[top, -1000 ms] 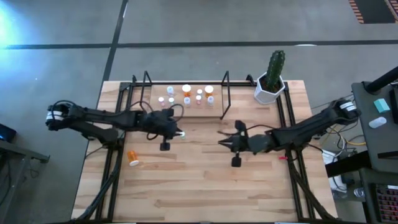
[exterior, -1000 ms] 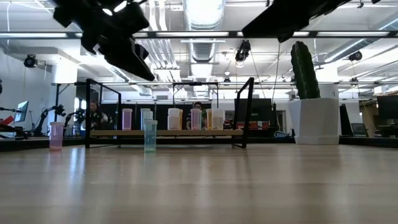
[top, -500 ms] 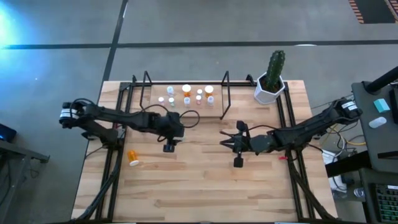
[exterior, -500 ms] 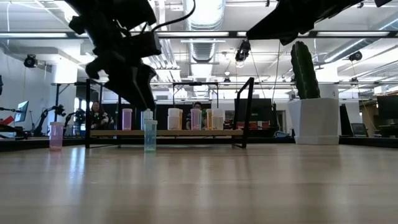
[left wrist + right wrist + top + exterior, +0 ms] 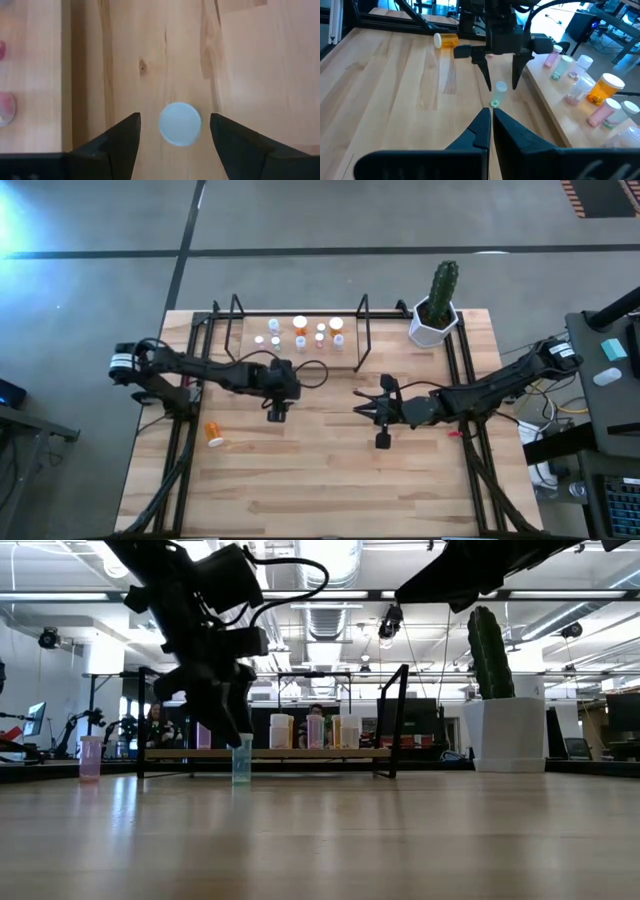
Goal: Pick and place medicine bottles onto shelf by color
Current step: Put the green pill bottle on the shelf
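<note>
Desk (image 5: 330, 470) carries everything. Orange bottle (image 5: 214, 434) lies on its side near the left edge, apart from the rest. Left hand (image 5: 276, 395) hangs over the middle of the desk, pointing down, fingers (image 5: 120, 145) spread wide on either side of a greenish bottle (image 5: 179, 123) without touching it; only the bottle's white cap shows from the left wrist view. In the low view that greenish bottle (image 5: 241, 760) stands upright just in front of the shelf, with the left hand (image 5: 225, 715) right above it. Shelf (image 5: 350, 356) sits at the far edge, centre, with a row of bottles (image 5: 300, 332) upright on its board: orange, clear and pinkish ones, white caps up. Right hand (image 5: 368, 406) hovers right of centre, empty, fingers pressed together, tips (image 5: 487, 117) aimed at the left hand. Cactus pot (image 5: 434, 322) stands at the far right corner, beside the shelf's end.
</note>
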`<state>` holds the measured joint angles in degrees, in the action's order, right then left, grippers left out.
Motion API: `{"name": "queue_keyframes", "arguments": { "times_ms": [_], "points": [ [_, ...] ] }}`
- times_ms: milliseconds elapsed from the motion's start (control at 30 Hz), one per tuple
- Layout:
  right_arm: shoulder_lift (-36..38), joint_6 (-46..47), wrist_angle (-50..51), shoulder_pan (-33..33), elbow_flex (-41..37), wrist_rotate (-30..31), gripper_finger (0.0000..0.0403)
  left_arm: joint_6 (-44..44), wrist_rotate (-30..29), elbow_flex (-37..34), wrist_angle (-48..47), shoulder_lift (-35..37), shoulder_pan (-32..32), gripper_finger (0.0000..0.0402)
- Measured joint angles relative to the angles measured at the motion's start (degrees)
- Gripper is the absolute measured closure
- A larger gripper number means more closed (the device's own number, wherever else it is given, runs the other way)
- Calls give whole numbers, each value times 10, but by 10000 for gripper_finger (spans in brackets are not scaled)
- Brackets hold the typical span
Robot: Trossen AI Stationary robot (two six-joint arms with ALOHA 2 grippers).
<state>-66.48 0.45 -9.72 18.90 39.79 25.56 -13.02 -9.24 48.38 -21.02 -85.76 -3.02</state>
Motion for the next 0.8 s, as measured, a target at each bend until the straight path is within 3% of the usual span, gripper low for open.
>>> {"name": "queue_keyframes", "arguments": {
  "times_ms": [167,500,667,800],
  "points": [
    [0,0,0,0,0,0,394,-12,4,0,8,-2,0,206],
    [0,0,0,0,0,0,394,-30,5,0,11,-4,0,299],
    [0,0,0,0,0,0,394,-38,-6,19,-32,9,-6,311],
    [0,0,0,0,0,0,394,-23,-55,63,-99,44,-13,311]
  ]
}}
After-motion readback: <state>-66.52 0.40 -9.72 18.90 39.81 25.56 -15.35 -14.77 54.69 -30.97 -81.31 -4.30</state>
